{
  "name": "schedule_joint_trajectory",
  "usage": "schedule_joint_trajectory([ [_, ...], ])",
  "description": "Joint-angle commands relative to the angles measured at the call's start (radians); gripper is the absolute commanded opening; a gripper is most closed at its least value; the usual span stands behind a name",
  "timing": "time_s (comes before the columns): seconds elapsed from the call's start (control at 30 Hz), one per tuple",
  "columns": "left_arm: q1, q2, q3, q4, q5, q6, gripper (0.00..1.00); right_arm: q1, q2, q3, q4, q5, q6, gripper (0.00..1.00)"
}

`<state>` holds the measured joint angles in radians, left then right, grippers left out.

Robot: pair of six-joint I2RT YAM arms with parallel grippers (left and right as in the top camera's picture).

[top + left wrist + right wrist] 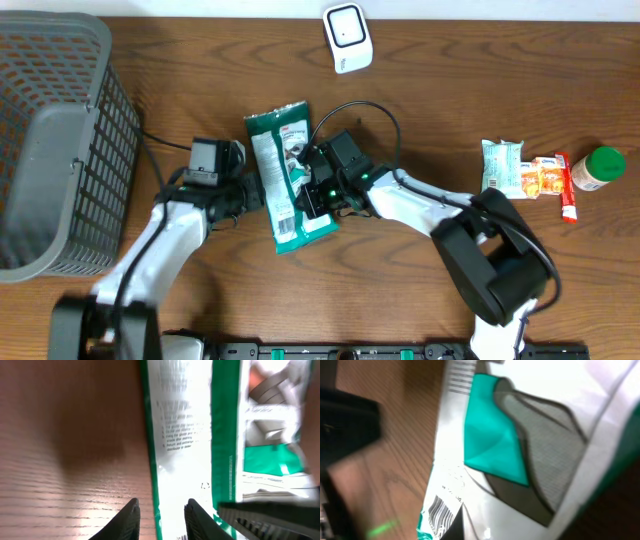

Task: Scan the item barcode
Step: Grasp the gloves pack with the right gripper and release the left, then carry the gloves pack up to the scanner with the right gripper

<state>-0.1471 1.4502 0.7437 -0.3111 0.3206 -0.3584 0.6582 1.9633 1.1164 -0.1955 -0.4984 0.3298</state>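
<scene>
Left gripper [162, 521] jaws part-open, with a clear gap between the two fingertips. They straddle the left long edge of the pack [285, 172]: one finger over bare wood, the other over the white printed panel. The green border runs between them, and neither pad is visibly pressed against it.

Right gripper [454, 527] jaws closed, the dark tip down on the pack's face. Cannot tell whether any film is pinched. The barcode [439, 512] sits just beside that tip, near the pack's edge and partly blurred.

Pack — green and white, flat pouch — lies mid-table [430, 100] with its long axis running from near to far, slightly tilted. Overhead, it sits between the two grippers, the left one at its left edge and the right one on its right half.

Scanner [347, 38], white, stands at the far edge of the table, well apart from the pack.

Grey mesh basket [112, 120] at far left. At far right is a cluster: small packets [503, 168], a red tube [566, 187] and a green-lidded jar [597, 168].
</scene>
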Motion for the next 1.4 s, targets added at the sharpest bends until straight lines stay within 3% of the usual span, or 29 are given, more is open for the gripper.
schedule_joint_trajectory([
  [0.0,0.001,-0.126,0.001,-0.006,-0.097,0.008,0.33,0.011,-0.07,0.0,-0.019,0.067,-0.211,0.01],
  [0.13,0.006,-0.174,0.001,-0.053,-0.13,0.004,0.46,-0.006,-0.14,0.0,-0.029,0.013,-0.269,0.01],
  [0.3,0.064,-0.171,0.001,-0.108,-0.125,0.0,0.52,-0.033,-0.25,0.0,-0.032,-0.007,-0.274,0.01],
  [0.4,0.111,-0.171,0.001,-0.132,-0.114,0.001,0.57,-0.035,-0.308,0.0,-0.076,-0.007,-0.36,0.01],
  [0.57,0.178,-0.17,0.001,-0.167,-0.01,0.018,0.59,-0.037,-0.368,0.0,-0.108,-0.008,-0.399,0.01],
  [0.7,0.209,-0.169,0.001,-0.19,0.124,0.063,0.6,-0.038,-0.425,0.005,-0.132,-0.013,-0.512,0.01],
  [0.8,0.221,-0.169,0.001,-0.198,0.179,0.081,0.61,-0.038,-0.46,0.046,-0.228,0.033,-0.621,0.01],
  [0.93,0.251,-0.168,0.001,-0.209,0.177,0.084,0.71,-0.038,-0.477,0.203,-0.449,0.205,-0.737,0.01],
  [1.03,0.291,-0.168,0.002,-0.229,0.123,0.084,0.72,-0.038,-0.477,0.33,-0.562,0.328,-0.758,0.01],
  [1.17,0.312,-0.168,0.002,-0.242,-0.147,0.084,0.74,-0.037,-0.477,0.446,-0.617,0.468,-0.843,0.01],
  [1.37,0.311,-0.168,0.002,-0.242,-0.154,0.084,0.84,-0.037,-0.477,0.492,-0.631,0.473,-1.026,0.01],
])
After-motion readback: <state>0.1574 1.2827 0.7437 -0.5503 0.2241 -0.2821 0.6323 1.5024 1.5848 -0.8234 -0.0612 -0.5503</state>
